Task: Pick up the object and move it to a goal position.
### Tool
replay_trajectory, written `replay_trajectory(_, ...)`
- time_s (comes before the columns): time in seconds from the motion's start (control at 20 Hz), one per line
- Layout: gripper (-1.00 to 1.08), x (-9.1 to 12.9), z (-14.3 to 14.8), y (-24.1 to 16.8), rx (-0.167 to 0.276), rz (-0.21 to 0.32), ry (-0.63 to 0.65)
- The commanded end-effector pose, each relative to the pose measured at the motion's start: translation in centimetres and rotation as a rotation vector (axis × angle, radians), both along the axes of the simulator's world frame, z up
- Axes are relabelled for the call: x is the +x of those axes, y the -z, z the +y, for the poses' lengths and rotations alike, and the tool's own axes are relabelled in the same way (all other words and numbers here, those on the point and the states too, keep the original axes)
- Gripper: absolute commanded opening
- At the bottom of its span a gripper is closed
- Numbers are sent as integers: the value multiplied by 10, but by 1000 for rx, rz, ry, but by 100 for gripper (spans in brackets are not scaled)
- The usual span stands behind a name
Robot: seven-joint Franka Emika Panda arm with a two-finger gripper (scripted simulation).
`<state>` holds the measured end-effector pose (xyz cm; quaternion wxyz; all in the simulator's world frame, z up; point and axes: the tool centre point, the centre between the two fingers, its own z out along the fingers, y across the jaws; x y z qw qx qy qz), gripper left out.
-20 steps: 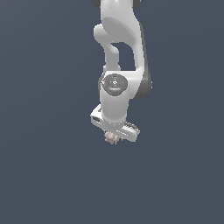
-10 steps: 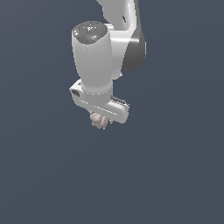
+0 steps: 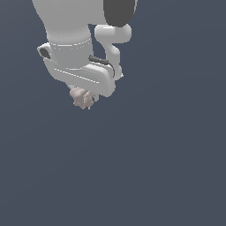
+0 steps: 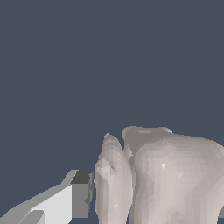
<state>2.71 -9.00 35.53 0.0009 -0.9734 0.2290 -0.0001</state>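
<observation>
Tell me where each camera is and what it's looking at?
Exterior view: sits off the arm, somewhere not on record, facing the white gripper and the arm links above it, with the lumpy pinkish chunk poking out below.
Wrist view: rides on the wrist, looking along the jaws; one grey-tipped finger shows beside the chunk, which looms large against a plain dark background.
Shared: both views show the same chunk at the gripper.

The arm is swinging up and toward the exterior view's left, looming larger there, carrying the claw (image 3: pixel 84 100) and the object (image 3: pixel 81 98) pinched in it higher.
</observation>
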Motion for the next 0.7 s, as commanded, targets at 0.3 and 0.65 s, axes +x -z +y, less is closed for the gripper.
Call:
replay_trajectory(0.3, -100, -10, -37, -84, -1, 1, -1)
replay_trajectory(0.65, -100, -13, -55, -125, -2, 1, -2)
